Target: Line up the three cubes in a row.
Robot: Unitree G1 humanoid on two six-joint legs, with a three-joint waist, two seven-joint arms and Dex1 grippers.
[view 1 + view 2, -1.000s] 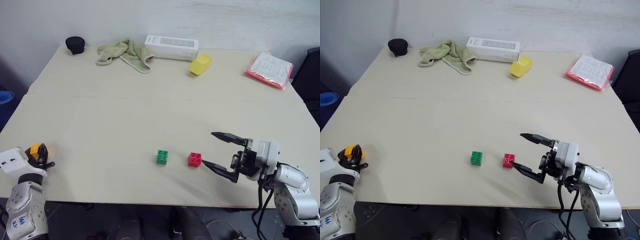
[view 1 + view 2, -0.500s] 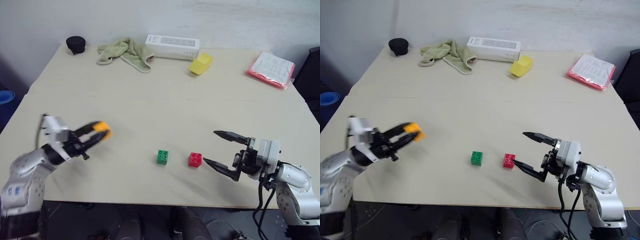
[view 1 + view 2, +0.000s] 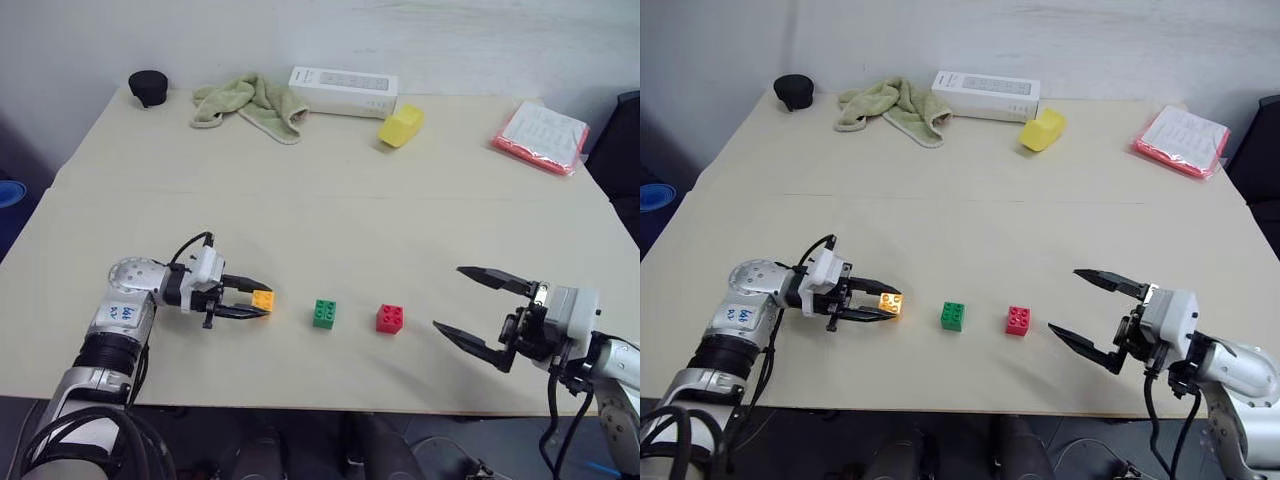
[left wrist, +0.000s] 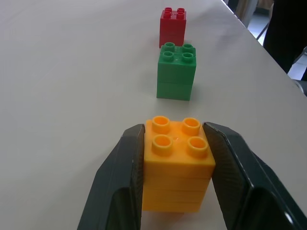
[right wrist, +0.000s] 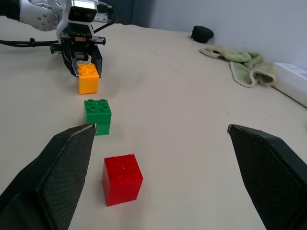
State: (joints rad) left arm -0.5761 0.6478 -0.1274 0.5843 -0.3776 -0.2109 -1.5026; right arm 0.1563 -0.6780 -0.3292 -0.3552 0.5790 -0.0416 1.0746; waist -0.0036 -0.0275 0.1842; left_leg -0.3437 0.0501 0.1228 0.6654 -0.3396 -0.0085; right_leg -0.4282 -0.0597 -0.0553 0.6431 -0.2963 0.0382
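You see the pale beige wooden table (image 3: pixel 330 220) with three small studded plastic bricks near its front edge. Take the green studded brick (image 3: pixel 324 313) as your landmark. The red studded brick (image 3: pixel 390 318) stands just to its right, apart from it. The orange-yellow studded brick (image 3: pixel 263 299) sits just to its left, also apart, so that the three stand roughly in one line along the front edge. Your left gripper (image 3: pixel 258 301) is clenched on the orange-yellow brick, one black finger (image 4: pixel 120 191) pressed on each side, studs upward. In the wrist views the brick's base appears at table level, though contact cannot be confirmed. Your right gripper (image 3: pixel 455 300) lies to the right of the red brick, well clear of it, its two black fingers spread wide and holding nothing. Far behind the green brick, at the table's back edge, you find a crumpled green cloth (image 3: pixel 247 104), a long white box (image 3: pixel 343 92), a pale yellow smooth block (image 3: pixel 400 128), a black round object (image 3: pixel 149 88) and a pink-edged packet (image 3: pixel 540 138).
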